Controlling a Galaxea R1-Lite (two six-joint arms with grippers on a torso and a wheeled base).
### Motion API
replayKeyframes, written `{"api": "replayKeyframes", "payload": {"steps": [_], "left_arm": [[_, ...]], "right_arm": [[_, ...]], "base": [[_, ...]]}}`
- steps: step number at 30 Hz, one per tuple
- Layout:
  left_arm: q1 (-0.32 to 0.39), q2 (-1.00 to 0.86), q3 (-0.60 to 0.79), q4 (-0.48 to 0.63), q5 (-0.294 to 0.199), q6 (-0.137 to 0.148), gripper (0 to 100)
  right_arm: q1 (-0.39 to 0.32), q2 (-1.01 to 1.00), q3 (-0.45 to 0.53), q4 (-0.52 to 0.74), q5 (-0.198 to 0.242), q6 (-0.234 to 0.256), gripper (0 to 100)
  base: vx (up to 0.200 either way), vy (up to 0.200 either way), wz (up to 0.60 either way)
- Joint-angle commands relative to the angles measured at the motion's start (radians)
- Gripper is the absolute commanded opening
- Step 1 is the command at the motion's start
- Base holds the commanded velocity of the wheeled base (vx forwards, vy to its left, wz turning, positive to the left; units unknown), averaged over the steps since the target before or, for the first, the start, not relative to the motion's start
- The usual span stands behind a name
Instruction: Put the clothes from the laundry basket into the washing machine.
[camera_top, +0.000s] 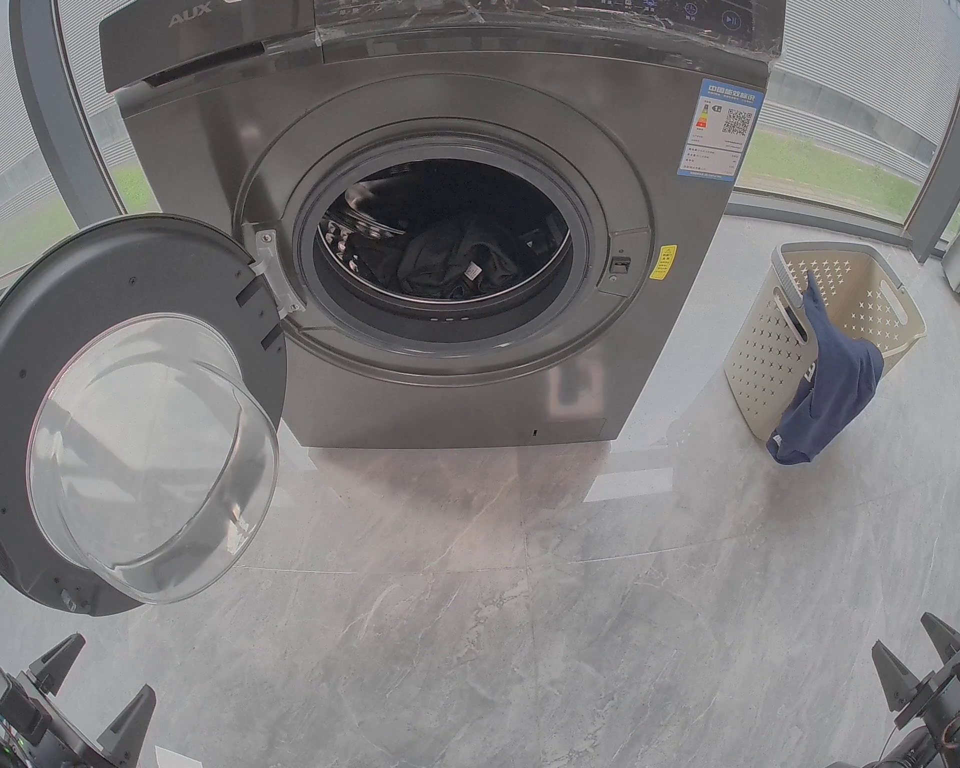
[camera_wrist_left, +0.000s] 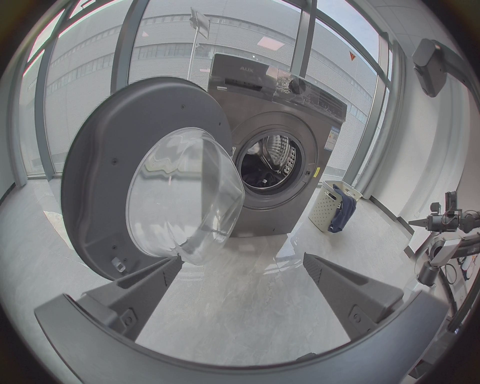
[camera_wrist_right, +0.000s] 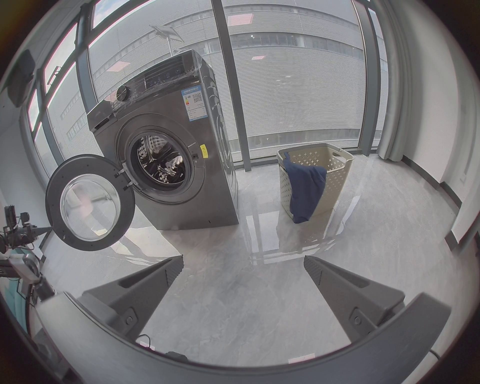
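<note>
Grippers come first, low at the near corners of the head view: the left gripper (camera_top: 92, 692) on the robot's left and the right gripper (camera_top: 915, 655) on its right. Both have their fingers spread wide apart and hold nothing. Through each gap the wrist views look onto the pale, marble-patterned floor (camera_top: 520, 600).

Beyond the left gripper, the round door (camera_top: 130, 270) of the washing machine (camera_top: 440, 400) is swung fully open toward the robot's left. It hangs from a hinge at the left edge of the opening, and its clear glass bowl (camera_top: 150, 460) bulges toward the robot.

The grey machine stands on the floor straight ahead, with its drum (camera_top: 345, 215) exposed. Dark clothes (camera_top: 450, 260) lie in a heap at the bottom of the drum, and a small white tag shows among them. A yellow sticker (camera_top: 662, 262) sits just to the right of the opening, and a blue-edged label (camera_top: 720, 130) is on the upper right of the front panel.

To the robot's right of the machine, well apart from both grippers, a cream perforated laundry basket (camera_top: 765, 370) stands on the floor. A blue garment (camera_top: 835, 385) is draped over its near rim and hangs down the outside wall to about the level of the base. Whether it touches the floor cannot be told.

Tall windows (camera_wrist_right: 300, 75) run behind the machine and the basket.
</note>
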Motion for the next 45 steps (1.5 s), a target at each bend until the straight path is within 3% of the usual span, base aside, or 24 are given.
{"api": "replayKeyframes", "payload": {"steps": [1, 3, 4, 5, 6, 7, 9, 10, 11, 14, 15, 17, 20, 31, 36, 45], "left_arm": [[0.101, -0.151, 0.017, 0.076, -0.030, 0.009, 100], [0.146, -0.155, 0.017, 0.078, -0.039, 0.019, 100], [0.169, -0.166, 0.017, 0.078, -0.053, 0.025, 100], [0.169, -0.166, 0.017, 0.078, -0.053, 0.025, 100], [0.221, -0.217, 0.017, 0.079, -0.098, 0.034, 100], [0.225, -0.230, 0.017, 0.083, -0.101, 0.045, 100], [0.216, -0.229, 0.016, 0.096, -0.032, 0.071, 100], [0.212, -0.241, 0.017, 0.122, 0.030, 0.066, 100], [0.208, -0.240, 0.014, 0.153, 0.057, 0.063, 100], [0.207, -0.243, 0.010, 0.175, 0.037, 0.077, 100], [0.208, -0.243, 0.017, 0.155, 0.028, 0.084, 100], [0.207, -0.243, 0.017, 0.150, 0.026, 0.084, 100], [0.207, -0.243, 0.017, 0.147, 0.026, 0.069, 100], [0.207, -0.243, 0.017, 0.150, 0.023, 0.086, 100], [0.207, -0.243, 0.017, 0.148, 0.022, 0.078, 100], [0.207, -0.243, 0.017, 0.148, 0.023, 0.078, 100]], "right_arm": [[-0.167, -0.229, 0.013, 0.053, 0.079, -0.094, 100], [-0.164, -0.244, 0.017, 0.070, 0.089, -0.183, 100], [-0.158, -0.252, 0.016, 0.089, 0.086, -0.201, 100], [-0.158, -0.252, 0.016, 0.089, 0.086, -0.201, 100], [-0.158, -0.254, 0.016, 0.096, 0.083, -0.185, 100], [-0.156, -0.254, 0.016, 0.095, 0.079, -0.172, 100], [-0.153, -0.258, 0.016, 0.096, 0.049, -0.139, 100], [-0.153, -0.258, 0.016, 0.096, 0.029, -0.111, 100], [-0.153, -0.257, 0.016, 0.098, 0.023, -0.105, 100], [-0.153, -0.257, 0.016, 0.098, 0.040, -0.142, 100], [-0.156, -0.257, 0.016, 0.099, 0.070, -0.155, 100], [-0.156, -0.257, 0.016, 0.099, 0.084, -0.154, 100], [-0.155, -0.258, 0.016, 0.099, 0.084, -0.152, 100], [-0.156, -0.257, 0.016, 0.099, 0.083, -0.152, 100], [-0.155, -0.258, 0.016, 0.099, 0.084, -0.152, 100], [-0.155, -0.257, 0.016, 0.099, 0.083, -0.152, 100]], "base": [[0.000, 0.000, 0.00], [0.000, 0.000, 0.00], [0.000, 0.000, 0.00], [0.000, 0.000, 0.00], [0.000, 0.000, 0.00], [0.000, 0.000, 0.00], [0.000, 0.000, 0.00], [0.000, 0.000, 0.00], [0.000, 0.000, 0.00], [0.000, 0.000, 0.00], [0.000, 0.000, 0.00], [0.000, 0.000, 0.00], [0.000, 0.000, 0.00], [0.000, -0.164, 0.00], [0.000, 0.000, 0.36], [0.000, -0.200, 0.00]]}}
